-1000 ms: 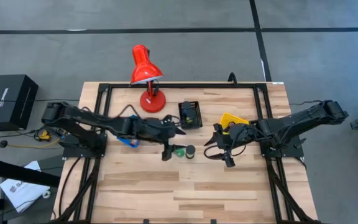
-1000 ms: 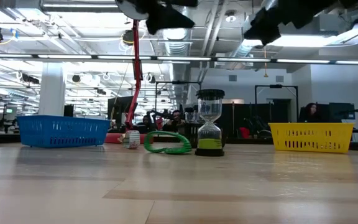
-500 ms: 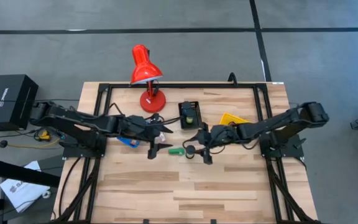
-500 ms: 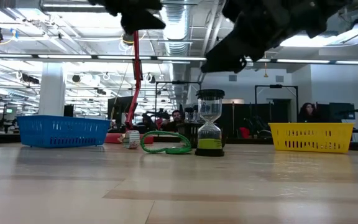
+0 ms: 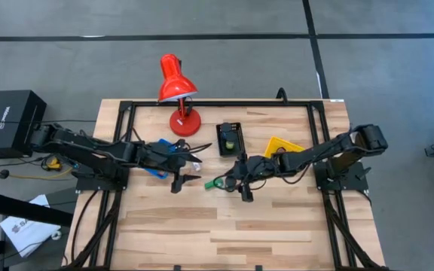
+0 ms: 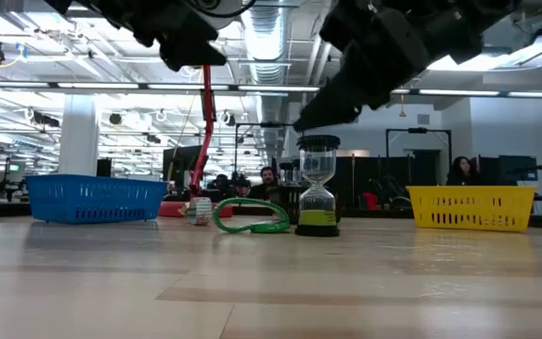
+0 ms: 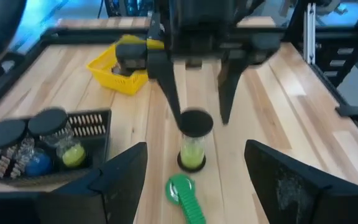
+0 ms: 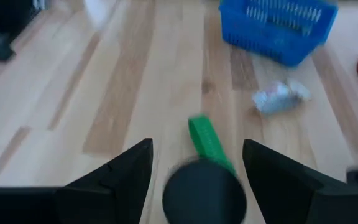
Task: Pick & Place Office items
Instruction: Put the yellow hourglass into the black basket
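Observation:
A small hourglass (image 6: 317,188) with black caps and yellow-green sand stands upright on the table's middle. Beside it lies a green ridged stick with a round head (image 7: 186,196), also the green stick (image 5: 215,183) in the high view. My right gripper (image 8: 197,146) is open just above the hourglass's top cap (image 8: 204,190), with a finger to each side of it, touching nothing. My left gripper (image 7: 195,155) is open and raised, to the left of the stick, the left gripper (image 5: 184,179) facing the hourglass. A crumpled white item (image 8: 279,97) lies near the blue bin.
A blue bin (image 6: 97,198) sits at the table's left and a yellow bin (image 6: 473,207) at its right. A black bin (image 5: 230,138) holding small items sits at the far middle. The red desk lamp (image 5: 176,89) stands at the far edge. Bare wood (image 5: 224,226) lies toward the near edge.
My right gripper has moved toward the table's left and downward, from beside the yellow bin to just above the hourglass. My left gripper has drawn back toward the table's left, away from the green stick. The hourglass and stick have stayed in place.

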